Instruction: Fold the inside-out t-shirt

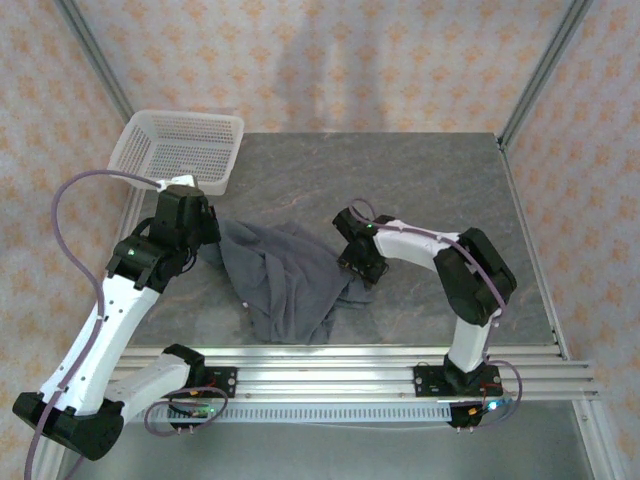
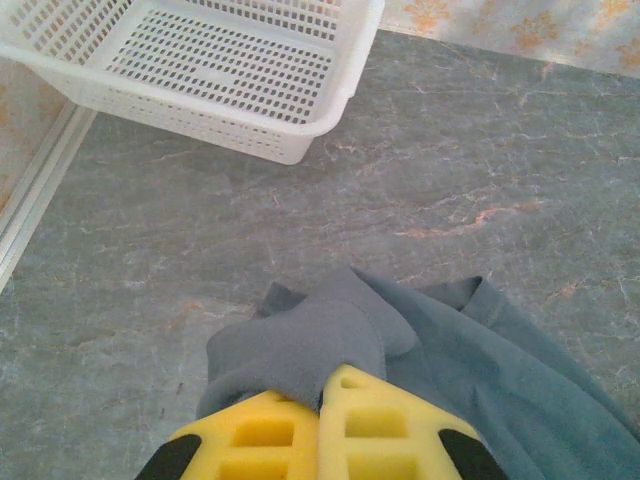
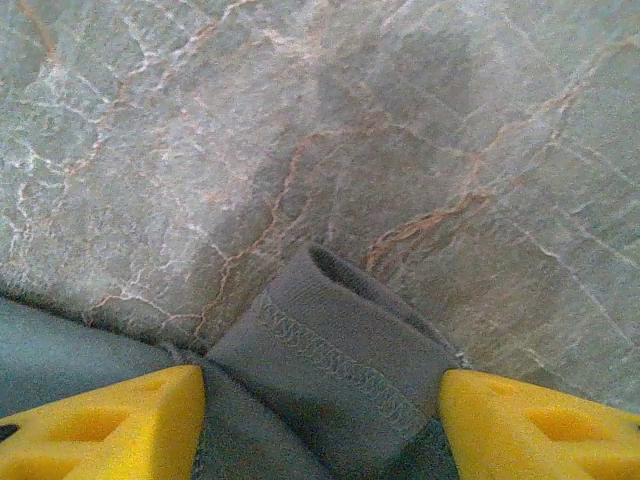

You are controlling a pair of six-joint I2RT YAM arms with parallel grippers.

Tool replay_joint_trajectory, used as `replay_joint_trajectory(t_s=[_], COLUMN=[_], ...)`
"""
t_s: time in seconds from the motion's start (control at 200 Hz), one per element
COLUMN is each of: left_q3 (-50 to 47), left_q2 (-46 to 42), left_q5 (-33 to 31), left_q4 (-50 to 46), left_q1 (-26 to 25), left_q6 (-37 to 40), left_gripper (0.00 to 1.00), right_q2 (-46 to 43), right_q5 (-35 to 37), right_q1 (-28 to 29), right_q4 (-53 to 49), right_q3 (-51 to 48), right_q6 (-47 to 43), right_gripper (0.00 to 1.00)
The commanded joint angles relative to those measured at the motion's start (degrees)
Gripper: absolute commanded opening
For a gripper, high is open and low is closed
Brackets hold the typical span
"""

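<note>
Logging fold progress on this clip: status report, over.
Left gripper shut on the t-shirt edge. Right gripper open, astride a hem fold. Cloth bunched, not folded. Basket far left, apart from it.

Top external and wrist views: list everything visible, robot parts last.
table: one, grey marbled, bearing everything.
basket: one, white mesh, far left corner of the table.
t-shirt: one, dark slate-grey, crumpled on the near middle of the table.
left gripper: one, yellow fingers, shut on a bunch of the t-shirt.
right gripper: one, yellow fingers, open on either side of a stitched hem fold of the t-shirt.
</note>
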Motion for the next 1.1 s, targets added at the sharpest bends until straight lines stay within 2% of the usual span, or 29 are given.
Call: replay_joint_trajectory(t_s=[0.0,0.13,0.365,0.5,0.701,0.821,0.926,0.996,1.096], left_q3=[-0.67,-0.86,-1.09,0.86,9.51,14.15,15.40,16.05,16.90], left_q2=[-1.30,-1.38,-1.57,-2.10,-9.41,-15.59,-19.58,-20.44,-20.46], left_q5=[-0.71,-0.40,-1.05,-1.81,-9.09,-12.63,-12.40,-10.58,-6.44], left_q4=[1.90,1.97,2.07,2.03,9.21,17.17,23.86,26.26,28.08], left_q1=[0.58,0.57,0.57,0.58,0.59,0.67,0.60,0.63,0.66], left_q6=[0.99,0.67,1.08,2.32,7.85,12.12,13.61,13.46,12.66], left_gripper=[0.00,0.00,0.00,0.00,0.00,0.00,0.00,0.00,0.00], right_q2=[2.75,3.01,-0.77,-9.00,-32.90,-48.55,-57.89,-61.55,-65.45], right_q5=[-0.51,-0.33,-0.85,3.68,15.09,23.22,27.00,26.99,22.33], right_q1=[-0.80,-1.19,-2.79,-3.77,-7.98,-8.33,-8.33,-8.33,-8.31], right_q4=[5.01,6.80,11.90,9.25,3.92,12.32,19.68,22.10,27.25], right_q3=[-4.28,-5.43,-8.27,-5.91,4.99,7.95,8.10,8.09,7.49], right_q6=[5.19,7.19,6.49,1.13,-13.49,-23.32,-27.99,-29.05,-31.99], right_gripper=[0.57,0.32,0.00,0.00,0.00,0.00,0.00,0.00,0.00])
